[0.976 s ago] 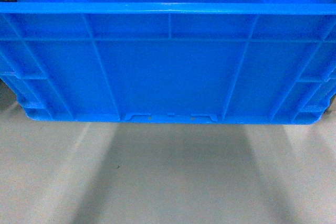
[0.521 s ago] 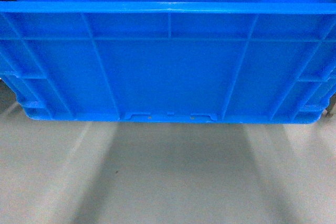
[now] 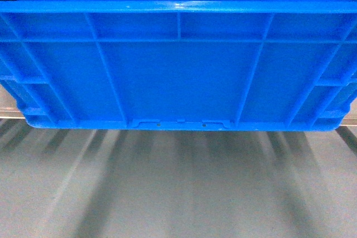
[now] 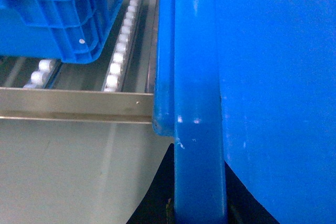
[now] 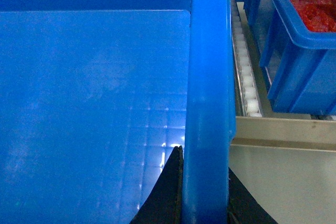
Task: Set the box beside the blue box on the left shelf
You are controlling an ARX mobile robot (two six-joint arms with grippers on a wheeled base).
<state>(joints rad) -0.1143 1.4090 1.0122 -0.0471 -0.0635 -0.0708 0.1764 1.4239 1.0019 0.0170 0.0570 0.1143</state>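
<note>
Even bright light from above me, floor streaked with motion blur under my large bright-blue ribbed plastic crate, soft glare on its inner wall, wrist views sharp

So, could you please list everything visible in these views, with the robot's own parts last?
box: one, bright blue, held up in front of the head camera, each side rim gripped.
second crate: one, blue, on the rollers left of the box.
third crate: one, blue, red contents, on the rollers right of the box.
left shelf: one, grey rails with white rollers, silver front bar.
floor: pale grey, below the box.
left hand: one, black, astride the box's left rim.
right hand: one, black, astride the box's right rim.
</note>
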